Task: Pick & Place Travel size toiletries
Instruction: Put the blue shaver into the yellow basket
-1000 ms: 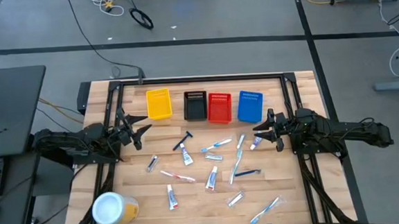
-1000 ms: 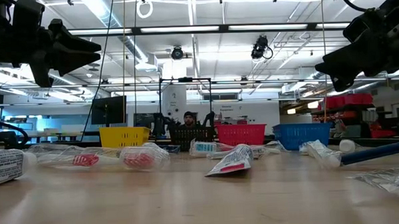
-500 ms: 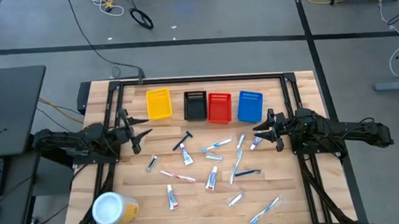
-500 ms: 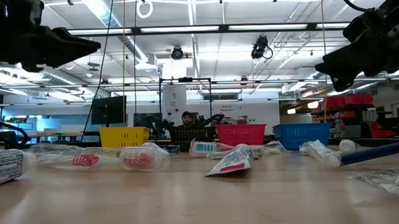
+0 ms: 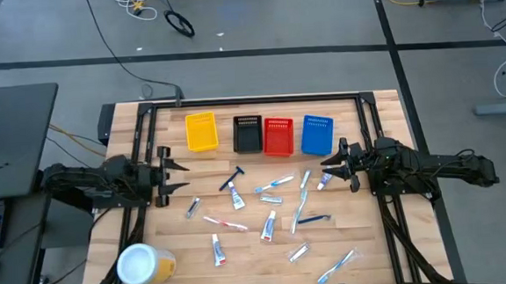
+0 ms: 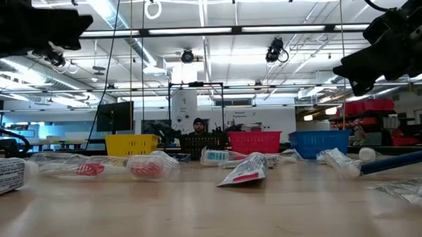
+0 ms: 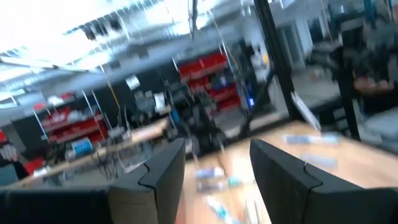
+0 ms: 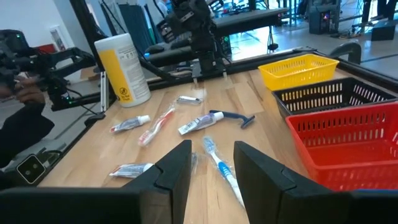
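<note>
The travel size toiletries lie loose on the wooden table's middle: a dark razor (image 5: 232,178), white tubes (image 5: 236,196) (image 5: 268,226) (image 5: 216,248), toothbrushes (image 5: 225,223) (image 5: 337,264) and a silvery packet (image 5: 298,253). My left gripper (image 5: 179,176) hovers open at the left side, above the table, left of the razor. Its wrist view (image 7: 217,186) is blurred. My right gripper (image 5: 327,166) hovers open at the right side, beside a small tube (image 5: 323,182). The right wrist view (image 8: 214,168) looks across a blue-white toothbrush (image 8: 219,167). Both grippers hang high in the low view (image 6: 32,26) (image 6: 384,42).
Several small baskets stand in a row along the far edge: yellow (image 5: 201,131), black (image 5: 247,133), red (image 5: 278,136), blue (image 5: 317,134). A big yellow jar with a white lid (image 5: 142,264) lies at the near left corner. A black frame (image 5: 250,101) rims the table.
My left gripper has turned about its wrist and risen a little, and its fingers have moved slightly toward the table's near edge. It stays open. My right gripper and the toiletries have kept still.
</note>
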